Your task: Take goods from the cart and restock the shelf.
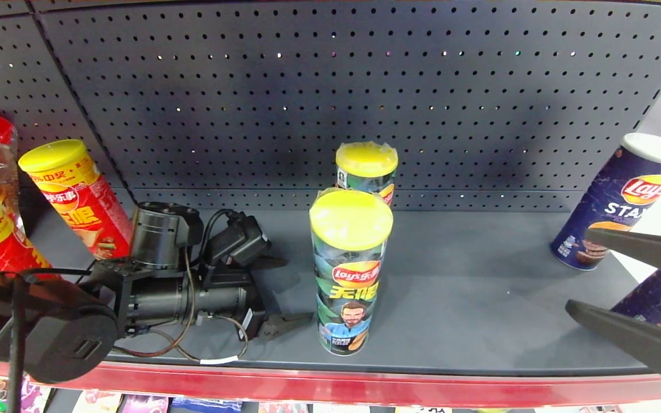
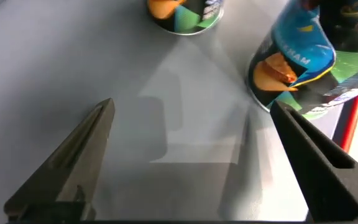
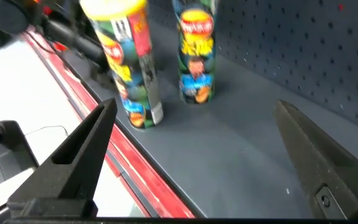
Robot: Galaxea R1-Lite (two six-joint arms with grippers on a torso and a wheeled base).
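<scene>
Two green tubes stand upright on the shelf [image 1: 468, 298]: the front can [image 1: 350, 269], with the rear can [image 1: 366, 169] just behind it. The left gripper [image 1: 282, 292], spread wide and empty, lies just beside the front can; the right gripper [image 1: 580, 269], equally wide and empty, is well apart on the front can's other side.

Head camera looks down on the shelf [image 1: 479, 298]; wrist cameras sit close at nine and farther off at three o'clock, both facing the front green chip can [image 1: 350, 269].
</scene>
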